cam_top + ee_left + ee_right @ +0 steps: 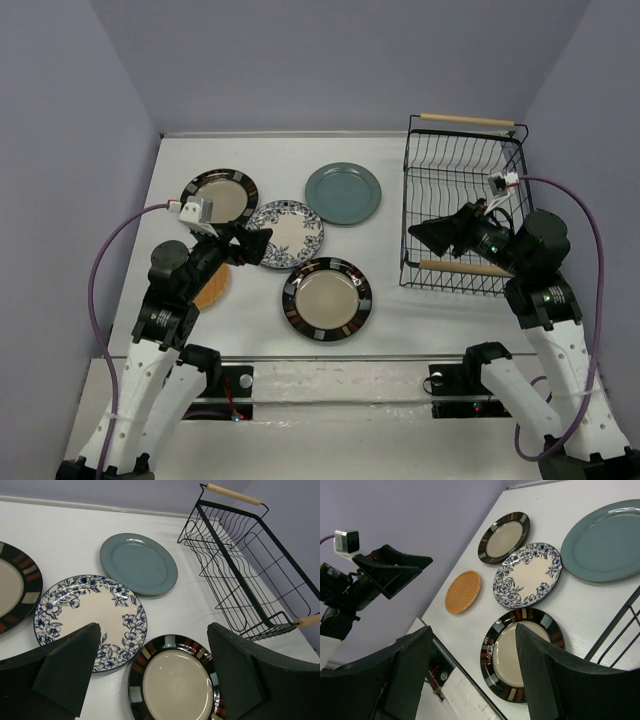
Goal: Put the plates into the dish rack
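**Top view.** A white table point(430, 320) bears five round plates, all lying flat and outside the rack.
- At far left lies a dark-rimmed plate with a beige centre point(219, 196).
- Just beside it, toward the middle, is a white plate with a blue floral border point(290, 232).
- Farther back and to the right is a plain teal plate point(343, 193), its rim close to the floral plate's.
- A second dark-rimmed, beige-centred plate point(326, 298) lies nearest the arm bases, just in front of the floral plate.
- A smaller orange-tan plate point(215, 288) lies at near left, partly hidden under the left arm.

The rectangular black wire dish rack point(407, 200) stands on the right side of the table, to the right of every plate and touching none. It has a far wooden rod handle point(467, 120) and a near wooden rod handle point(465, 268).

**Grippers.** The left gripper point(258, 246) hovers above the table at the floral plate's left edge. The left wrist view shows its fingers point(70, 670) spread wide with nothing between them. The right gripper point(418, 232) hangs over the near-left part of the rack. The right wrist view shows its fingers point(405, 675) likewise parted and grasping nothing.
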Action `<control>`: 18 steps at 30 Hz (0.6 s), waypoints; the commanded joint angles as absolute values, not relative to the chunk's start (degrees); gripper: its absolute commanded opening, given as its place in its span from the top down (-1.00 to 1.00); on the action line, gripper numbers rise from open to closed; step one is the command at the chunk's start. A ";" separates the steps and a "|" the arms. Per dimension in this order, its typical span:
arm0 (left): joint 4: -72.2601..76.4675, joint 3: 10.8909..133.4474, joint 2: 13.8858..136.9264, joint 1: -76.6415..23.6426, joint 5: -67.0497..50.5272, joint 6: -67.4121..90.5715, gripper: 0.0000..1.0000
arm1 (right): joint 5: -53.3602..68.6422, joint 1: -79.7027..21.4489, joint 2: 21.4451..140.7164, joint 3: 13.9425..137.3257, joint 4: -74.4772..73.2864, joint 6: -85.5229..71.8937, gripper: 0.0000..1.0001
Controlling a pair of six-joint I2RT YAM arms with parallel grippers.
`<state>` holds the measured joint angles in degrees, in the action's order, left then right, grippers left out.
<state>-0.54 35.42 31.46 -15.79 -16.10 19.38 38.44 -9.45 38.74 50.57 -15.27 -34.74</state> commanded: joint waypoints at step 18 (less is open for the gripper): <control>-8.97 31.73 43.06 -14.07 2.11 39.63 -0.98 | 35.42 -19.95 47.11 47.64 -6.50 -33.84 -0.38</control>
